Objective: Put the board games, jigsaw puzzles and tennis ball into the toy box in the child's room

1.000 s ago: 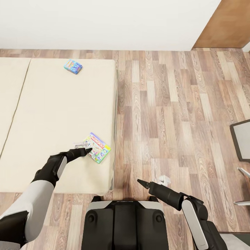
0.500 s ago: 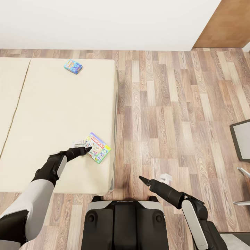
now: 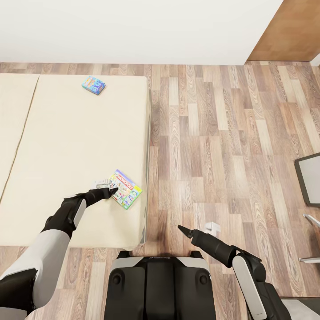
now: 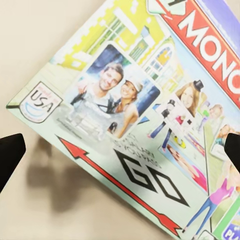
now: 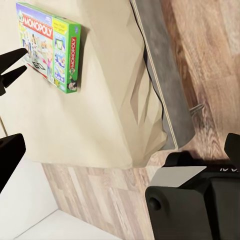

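A white-green Monopoly board game (image 3: pixel 125 189) lies flat near the right edge of the bed (image 3: pixel 66 146), and its cover spreads across the left wrist view (image 4: pixel 135 115). My left gripper (image 3: pixel 109 186) is open at the box's left corner, its fingertips (image 4: pixel 10 155) wide apart with the cover between them. Whether they touch the box I cannot tell. A smaller blue board game (image 3: pixel 94 85) rests at the far end of the mattress. Over the floor in front of my base, my right gripper (image 3: pixel 195 228) is open and holds nothing. Its camera looks at the Monopoly box (image 5: pixel 47 45) on the bed corner.
Wood floor runs to the right of the bed's grey frame (image 5: pixel 165 80). A white wall closes the far side, with a brown panel (image 3: pixel 289 31) at the far right. A grey dark-framed object (image 3: pixel 310 178) stands at the right edge. My base (image 3: pixel 160 284) is at the bed's corner.
My right gripper has drifted slightly right and away from me. The left gripper has stayed at the Monopoly box, and both board games lie where they were.
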Motion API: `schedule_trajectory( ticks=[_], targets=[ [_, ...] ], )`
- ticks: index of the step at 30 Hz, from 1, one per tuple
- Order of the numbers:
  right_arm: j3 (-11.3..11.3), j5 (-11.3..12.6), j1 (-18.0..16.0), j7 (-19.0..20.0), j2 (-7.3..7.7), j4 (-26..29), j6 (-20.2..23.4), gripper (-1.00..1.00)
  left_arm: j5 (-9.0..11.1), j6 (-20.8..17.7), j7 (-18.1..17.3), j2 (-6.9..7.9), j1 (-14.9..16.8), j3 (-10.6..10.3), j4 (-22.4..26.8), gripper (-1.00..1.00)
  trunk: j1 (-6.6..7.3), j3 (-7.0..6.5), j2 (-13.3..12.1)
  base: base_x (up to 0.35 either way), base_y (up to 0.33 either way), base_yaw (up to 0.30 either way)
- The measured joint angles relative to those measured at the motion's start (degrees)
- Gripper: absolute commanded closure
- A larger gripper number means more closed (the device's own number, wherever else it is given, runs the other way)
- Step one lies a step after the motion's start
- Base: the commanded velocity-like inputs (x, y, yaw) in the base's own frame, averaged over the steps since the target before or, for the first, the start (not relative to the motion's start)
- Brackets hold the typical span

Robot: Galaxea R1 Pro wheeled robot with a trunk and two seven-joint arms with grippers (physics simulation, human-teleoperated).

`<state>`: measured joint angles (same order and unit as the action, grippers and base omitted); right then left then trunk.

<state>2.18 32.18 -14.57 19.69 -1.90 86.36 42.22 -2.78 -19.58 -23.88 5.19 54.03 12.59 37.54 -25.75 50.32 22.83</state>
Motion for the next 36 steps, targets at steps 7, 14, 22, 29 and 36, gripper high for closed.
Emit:
schedule_trajectory(
  ticks=[7,14,22,29,36],
  targets=[
    [-0.1,0.1,0.0,-0.1,-0.05,0.0,0.0,-1.0,0.0,0.1,0.0,0.02,0.0,0.0,0.0,-1.0,0.0,0.2,0.0,0.0,0.0,0.0],
    [0.0,0.0,0.0,-0.1,-0.07,0.0,-0.2,-1.0,0.0,0.1,0.1,0.03,0.1,-0.1,0.0,-1.0,0.0,0.24,0.0,0.0,0.0,0.0],
    [0.0,0.0,0.0,-0.1,-0.08,0.0,-0.2,-1.0,0.0,0.1,0.1,0.01,0.1,-0.1,0.0,-1.0,0.0,0.75,0.0,0.0,0.0,0.0],
    [0.0,0.0,0.0,-0.1,-0.07,0.0,-0.2,-1.0,0.0,0.2,0.0,-0.02,0.1,-0.1,0.0,-1.0,0.0,0.95,0.0,0.0,0.0,0.0],
    [-0.1,0.0,0.0,-0.1,-0.06,0.0,-0.3,-1.0,0.0,0.3,0.1,-0.05,0.1,-0.1,0.0,-1.0,0.0,0.97,0.0,0.0,0.0,0.0]
  ],
)
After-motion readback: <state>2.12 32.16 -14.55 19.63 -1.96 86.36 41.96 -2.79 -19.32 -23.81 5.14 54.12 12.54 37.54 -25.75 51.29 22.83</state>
